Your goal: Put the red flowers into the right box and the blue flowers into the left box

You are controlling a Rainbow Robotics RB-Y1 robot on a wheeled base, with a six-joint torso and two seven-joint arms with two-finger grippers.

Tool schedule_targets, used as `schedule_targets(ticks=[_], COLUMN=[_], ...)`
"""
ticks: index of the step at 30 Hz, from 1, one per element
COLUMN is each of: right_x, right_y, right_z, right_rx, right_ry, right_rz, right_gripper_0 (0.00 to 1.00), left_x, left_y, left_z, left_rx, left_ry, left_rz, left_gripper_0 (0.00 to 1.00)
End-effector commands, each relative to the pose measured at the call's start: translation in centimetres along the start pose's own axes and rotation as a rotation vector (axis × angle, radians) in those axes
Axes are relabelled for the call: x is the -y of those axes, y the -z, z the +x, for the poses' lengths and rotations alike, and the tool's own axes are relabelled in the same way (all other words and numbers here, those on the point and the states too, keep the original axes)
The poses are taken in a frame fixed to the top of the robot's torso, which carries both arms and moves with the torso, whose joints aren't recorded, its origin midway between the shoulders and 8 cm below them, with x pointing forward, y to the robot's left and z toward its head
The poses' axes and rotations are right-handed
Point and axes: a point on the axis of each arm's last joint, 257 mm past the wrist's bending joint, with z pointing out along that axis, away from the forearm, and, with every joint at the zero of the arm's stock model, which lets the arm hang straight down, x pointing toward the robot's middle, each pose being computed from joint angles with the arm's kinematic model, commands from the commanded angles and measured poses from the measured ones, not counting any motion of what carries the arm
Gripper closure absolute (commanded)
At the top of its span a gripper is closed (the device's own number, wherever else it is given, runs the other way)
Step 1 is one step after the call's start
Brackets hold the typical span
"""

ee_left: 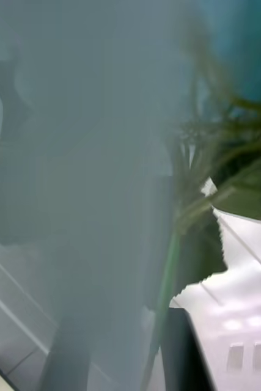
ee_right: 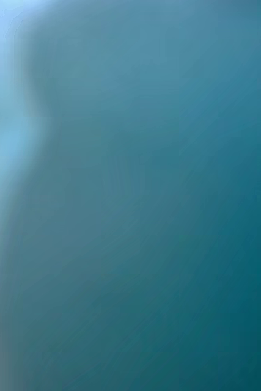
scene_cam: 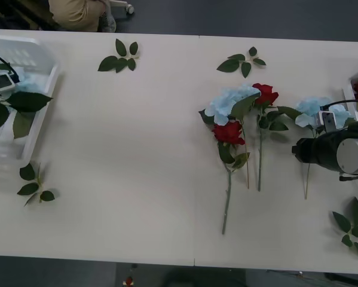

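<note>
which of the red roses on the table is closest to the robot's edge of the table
The deep-red artificial rose lying below the pale blue hydrangea cluster; the other table rose lies farther back.

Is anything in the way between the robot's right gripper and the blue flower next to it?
Nothing visible blocks it. The right gripper is already at the blue flower near the table's right side, right against its petals. The other blue flower and two red roses lie farther left, off to the side.
</note>
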Motion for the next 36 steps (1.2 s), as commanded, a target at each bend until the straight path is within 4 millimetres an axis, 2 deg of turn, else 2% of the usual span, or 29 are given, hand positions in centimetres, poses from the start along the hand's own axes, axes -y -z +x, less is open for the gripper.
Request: schedule_targets(ticks=[1,2,8,10,11,16,19,24,25,27,29,32,36], right_x=[-0.3,-0.3,-0.4,-0.4,-0.2,0.7,0.8,1.1,1.2,1.3,1.2,1.2,0.7], right_y=[0.4,0.4,0.3,0.3,0.4,1.1,1.5,3.3,3.6,4.8,5.6,7.0,9.2], right_z=[-1.7,-1.6,-1.6,-1.7,-1.9,-3.0,-3.6,-5.2,-5.3,-5.8,-6.3,-7.1,-8.7], right_rx=[0.034,0.033,0.036,0.038,0.043,0.07,0.085,0.133,0.135,0.155,0.169,0.206,0.28], right_ry=[-0.053,-0.053,-0.041,-0.041,-0.042,-0.063,-0.089,-0.142,-0.149,-0.171,-0.174,-0.144,-0.086], right_rz=[-0.003,-0.002,-0.002,-0.005,-0.004,-0.008,-0.029,-0.134,-0.15,-0.212,-0.249,-0.303,-0.385], right_gripper_0=[0.97,1.0,1.0,1.0,1.0,1.0,1.0,1.0,1.0,1.0,1.0,1.0,1.0], left_x=[-1.6,-1.8,-1.9,-1.6,-1.3,0.4,0.5,-0.2,0.0,0.8,2.0,4.2,6.5], left_y=[0.8,1.0,1.8,2.5,2.9,5.4,7.2,13.1,13.8,16.4,18.2,19.8,20.7], left_z=[0.7,0.7,0.1,-0.3,-0.7,-2.9,-4.3,-9.2,-9.9,-12.9,-15.3,-19.1,-22.5], left_rx=[0.014,0.019,0.05,0.08,0.098,0.208,0.273,0.471,0.498,0.604,0.689,0.801,0.893], left_ry=[-0.009,-0.006,0.0,0.014,0.007,0.034,0.043,0.054,0.054,0.084,0.114,0.159,0.236], left_rz=[-0.009,-0.01,0.008,0.038,0.055,0.202,0.261,0.364,0.379,0.45,0.517,0.595,0.695], left_gripper_0=[0.16,0.14,0.09,0.03,0.0,0.0,0.0,0.0,0.0,0.0,0.0,0.0,0.0])
